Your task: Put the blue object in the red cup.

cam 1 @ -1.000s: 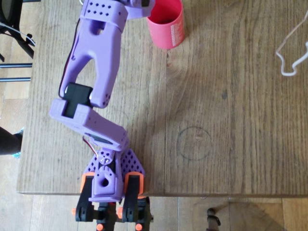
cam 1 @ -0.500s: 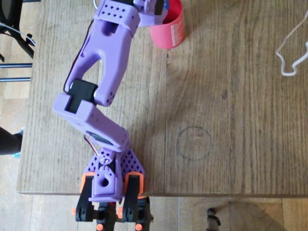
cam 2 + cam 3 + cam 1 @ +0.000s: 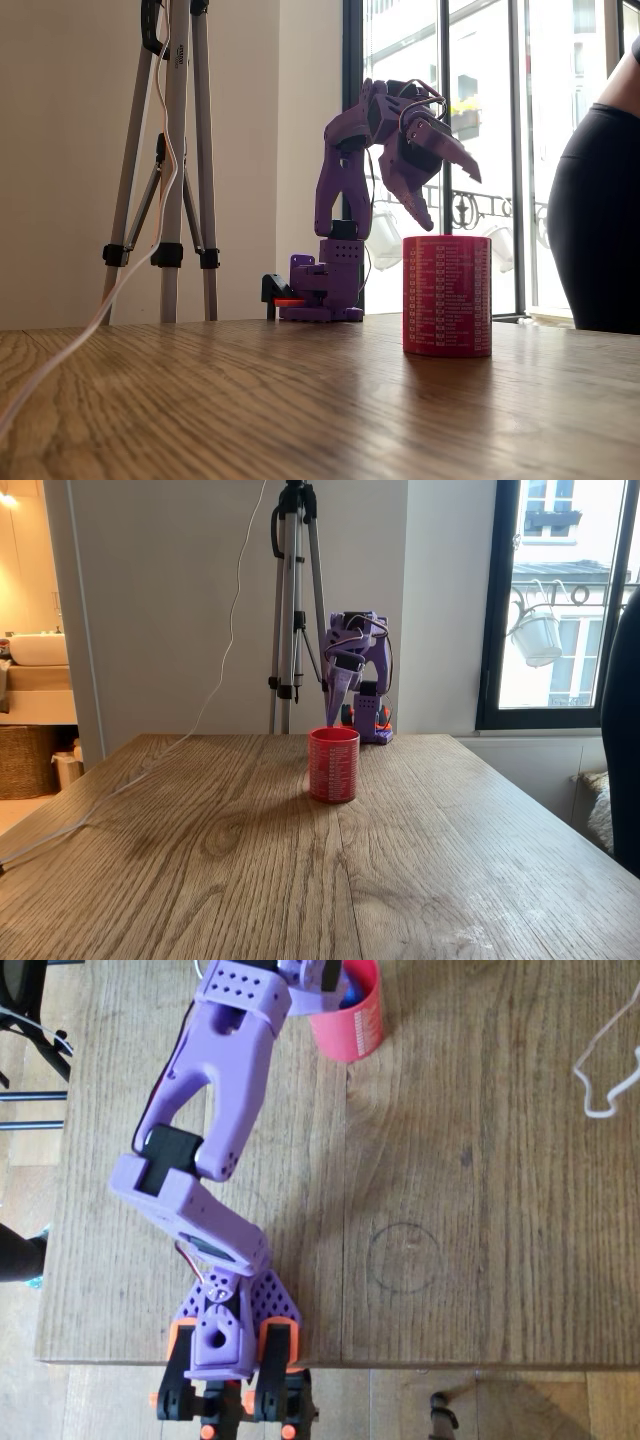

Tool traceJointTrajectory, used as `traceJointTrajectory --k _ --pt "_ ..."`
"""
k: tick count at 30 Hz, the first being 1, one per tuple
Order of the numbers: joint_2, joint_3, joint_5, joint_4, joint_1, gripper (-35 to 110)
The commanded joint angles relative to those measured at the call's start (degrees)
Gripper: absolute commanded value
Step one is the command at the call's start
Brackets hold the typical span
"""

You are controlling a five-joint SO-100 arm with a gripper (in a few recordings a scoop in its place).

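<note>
overhead view: the purple arm reaches from its base at six o'clock up toward twelve, and its hand (image 3: pixel 335 982) sits over the mouth of the red cup (image 3: pixel 352 1028), which stands on the wooden worktop (image 3: pixel 480 1210) near the far edge. a sliver of bright blue, the blue object (image 3: pixel 350 1000), shows just inside the cup's rim at the hand's tip. whether it is pinched or already loose i cannot tell from here. a white cable (image 3: pixel 605 1070) lies well apart at two o'clock.

a fixed view: the hand (image 3: pixel 437 185) hangs just above the red cup (image 3: pixel 447 296), its two purple fingers spread apart, nothing visible between them. the cup is a plain cylinder printed with fine pale markings, upright and steady. a tripod (image 3: pixel 165 160) stands at nine o'clock, and a person in dark clothing (image 3: pixel 600 220) at three.

a fixed view: the hand (image 3: pixel 338 690) points down into the red cup (image 3: pixel 334 765) from twelve o'clock, the base behind it.

judgement: the brick looks like hard, light, stiff plastic, slick on its flat sides and not fragile. a firm pinch across two opposite side faces, below the studs, should suit it best. being far narrower than the cup, it should drop in with room to spare. the light cup could tip if nudged.
</note>
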State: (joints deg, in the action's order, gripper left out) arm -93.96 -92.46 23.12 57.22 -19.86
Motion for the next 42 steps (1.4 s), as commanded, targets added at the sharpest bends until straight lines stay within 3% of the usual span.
traceJointTrajectory --k 1,11,12,13,30,42 --pt "-0.97 0.97 0.35 -0.26 -0.62 35" --pt "-0.79 0.97 0.88 0.53 -0.62 36" --pt "-0.79 1.05 1.23 0.53 -0.62 31" --pt "-0.79 1.23 1.76 0.0 -0.53 1" --pt "-0.97 2.9 4.13 -2.11 0.79 1" --pt "-18.37 5.1 -5.36 5.1 19.78 0"
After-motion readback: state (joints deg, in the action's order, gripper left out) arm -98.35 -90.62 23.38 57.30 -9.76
